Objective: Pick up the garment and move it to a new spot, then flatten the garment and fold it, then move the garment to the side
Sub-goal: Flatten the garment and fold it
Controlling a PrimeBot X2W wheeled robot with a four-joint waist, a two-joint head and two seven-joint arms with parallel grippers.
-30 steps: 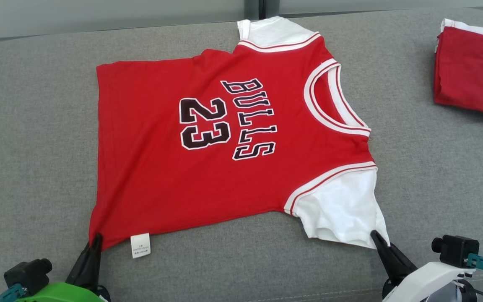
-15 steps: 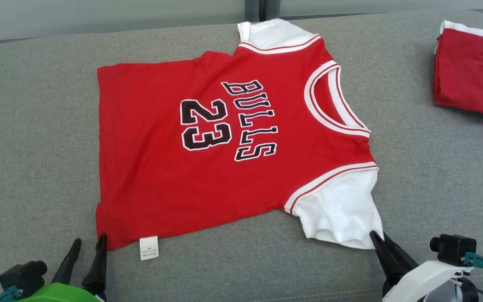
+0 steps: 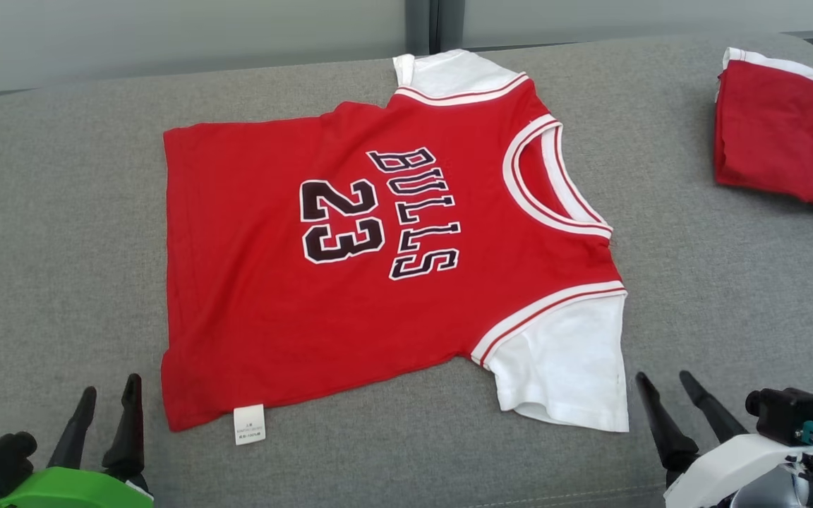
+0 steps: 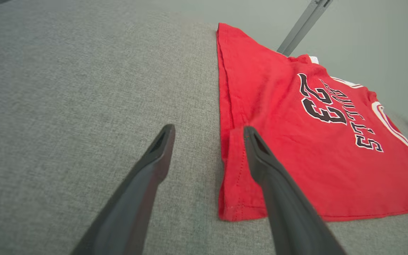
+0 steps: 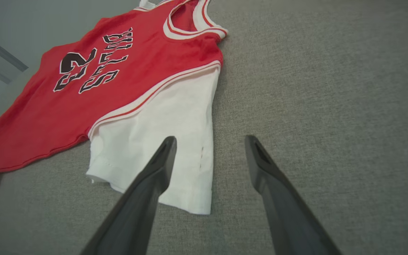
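Observation:
The garment (image 3: pixel 272 303) is a red jersey with white sleeves and "BULLS 23" in black letters, spread flat on the grey cushion, collar toward the right. In the left wrist view its hem corner (image 4: pixel 241 198) lies under my right-hand finger. The white near sleeve (image 5: pixel 175 141) lies just past my right gripper. My left gripper (image 3: pixel 109 389) stands open just left of the hem corner, holding nothing. My right gripper (image 3: pixel 663 379) stands open just right of the sleeve's corner, also with nothing in it. A white label (image 3: pixel 249 424) sticks out from the near hem.
A second red and white garment (image 3: pixel 780 134) lies folded at the far right of the grey cushion (image 3: pixel 61 247). A pale wall with a dark upright strip (image 3: pixel 422 25) runs behind the cushion's rounded back edge.
Both grippers opened and let go of the garment, the left off the hem corner, the right off the sleeve corner. Both drew back slightly. The cloth settled flat; the camera tilted a little.

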